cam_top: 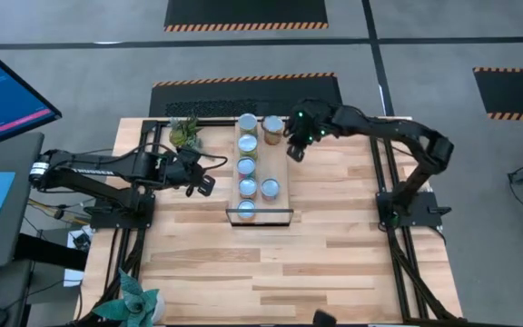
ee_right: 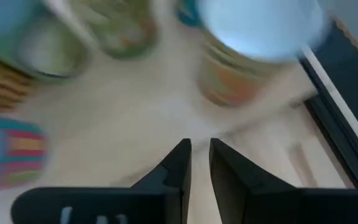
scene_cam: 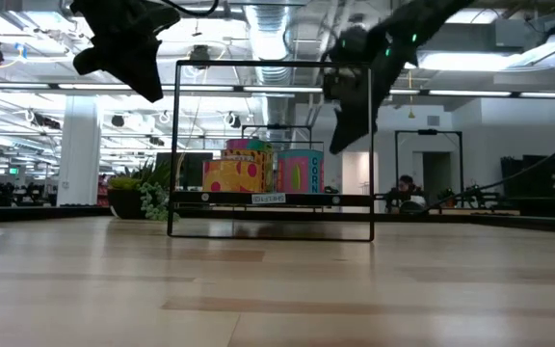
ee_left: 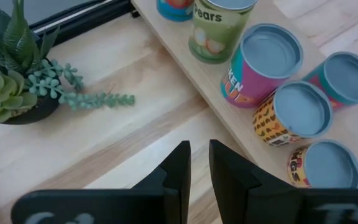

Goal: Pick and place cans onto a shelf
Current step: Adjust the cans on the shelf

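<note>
Several cans with silver-blue tops stand upright on the long light-wood shelf, whose black frame is at its near end. They also show in the left wrist view and the low view. My left gripper hangs shut and empty above the table, left of the shelf; its fingers almost touch each other. My right gripper hangs shut and empty above the shelf's right edge, near the far cans.
A small green plant in a dark pot stands on the table at the shelf's far left, close to my left arm. Another plant sits at the near left corner. Bare tabletop lies near of the shelf.
</note>
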